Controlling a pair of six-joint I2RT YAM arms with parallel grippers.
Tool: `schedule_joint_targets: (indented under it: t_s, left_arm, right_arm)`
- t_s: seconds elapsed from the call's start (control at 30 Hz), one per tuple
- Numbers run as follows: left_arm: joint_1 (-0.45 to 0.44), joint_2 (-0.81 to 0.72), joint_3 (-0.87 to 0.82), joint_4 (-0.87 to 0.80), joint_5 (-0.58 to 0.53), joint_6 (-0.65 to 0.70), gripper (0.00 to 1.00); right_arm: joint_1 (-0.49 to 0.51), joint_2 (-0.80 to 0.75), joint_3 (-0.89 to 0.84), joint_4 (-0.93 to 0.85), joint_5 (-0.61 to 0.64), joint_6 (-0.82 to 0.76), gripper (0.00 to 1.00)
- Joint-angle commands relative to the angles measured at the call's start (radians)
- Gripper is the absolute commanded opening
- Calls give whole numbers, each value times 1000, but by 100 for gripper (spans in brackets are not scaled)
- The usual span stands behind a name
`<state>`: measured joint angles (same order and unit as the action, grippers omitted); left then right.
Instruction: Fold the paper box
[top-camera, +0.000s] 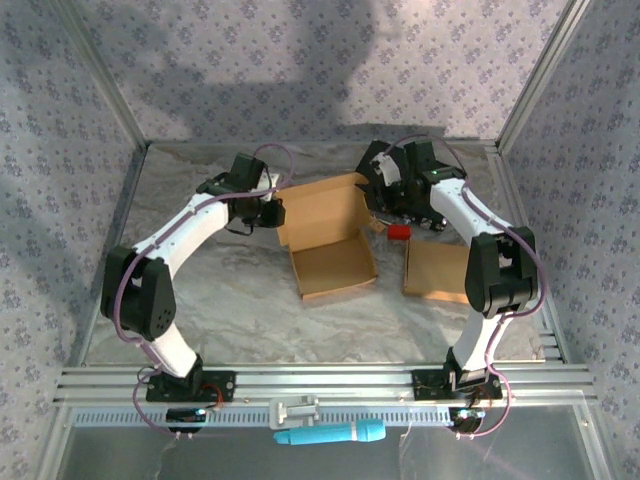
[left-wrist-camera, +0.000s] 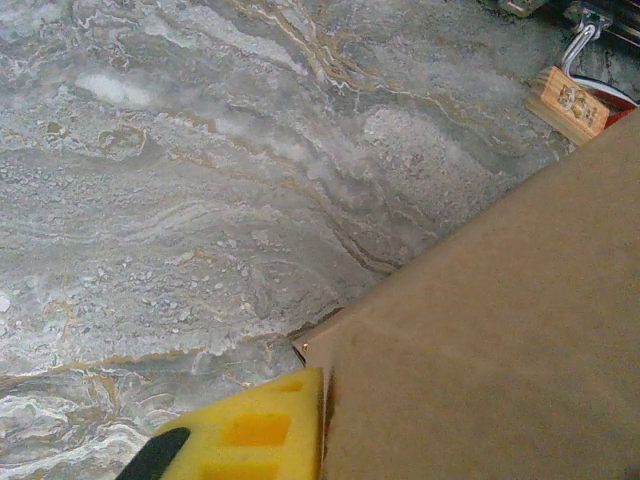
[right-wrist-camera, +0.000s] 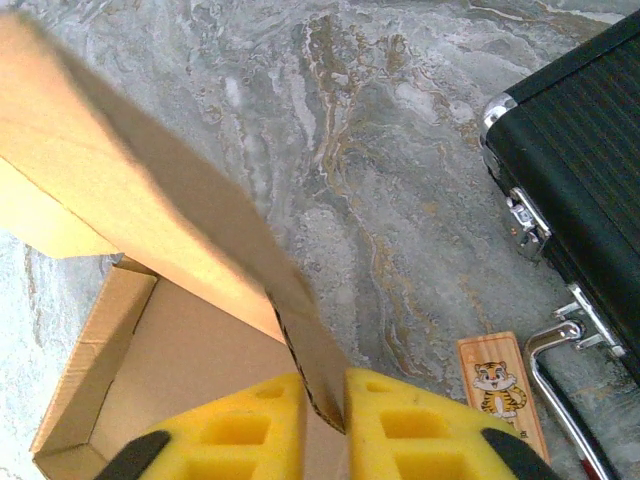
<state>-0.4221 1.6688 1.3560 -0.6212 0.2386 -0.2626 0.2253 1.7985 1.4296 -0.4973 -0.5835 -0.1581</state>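
Observation:
The paper box (top-camera: 330, 235) is brown cardboard, lying open in the middle of the marble table, with its lid panel raised at the back. My left gripper (top-camera: 268, 212) is at the box's left back corner. In the left wrist view one yellow finger (left-wrist-camera: 250, 430) presses flat against a cardboard wall (left-wrist-camera: 500, 340), which hides the other finger. My right gripper (top-camera: 385, 205) is at the right back corner. Its two yellow pads (right-wrist-camera: 420, 430) are shut on the edge of a cardboard flap (right-wrist-camera: 140, 200), with the open box tray (right-wrist-camera: 170, 370) below.
A second flat cardboard piece (top-camera: 435, 268) lies under the right arm, with a small red object (top-camera: 399, 231) beside it. A black case (right-wrist-camera: 580, 150), a tiger-printed wooden block (right-wrist-camera: 500, 385) and a metal handle (right-wrist-camera: 560, 350) lie to the right. A teal tool (top-camera: 330, 434) rests on the front rail.

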Motion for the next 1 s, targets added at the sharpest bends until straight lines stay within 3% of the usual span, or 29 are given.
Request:
schedule_joint_targets:
  t_s: [0.0, 0.27, 0.57, 0.7, 0.8, 0.87, 0.97]
  left_arm:
    - [-12, 12, 42, -20, -14, 6, 11]
    - [-26, 42, 103, -37, -60, -13, 0]
    - [-28, 96, 220, -64, -265, -86, 0]
    - [-18, 60, 145, 121, -292, -119, 0]
    - [-14, 0, 1, 358, -280, -101, 0]
    - [-12, -38, -112, 553, -269, -83, 0]
    - [1, -41, -165, 649, -252, -89, 0]
  right_arm:
    - [12, -30, 32, -33, 21, -13, 15]
    - [73, -42, 49, -19, 150, 54, 0]
    - [256, -87, -37, 204, 492, 315, 0]
    - [357, -134, -174, 476, 666, 404, 0]
    - [422, -150, -288, 704, 808, 418, 0]
    - [432, -117, -273, 731, 834, 429, 0]
    - [432, -58, -246, 750, 841, 423, 0]
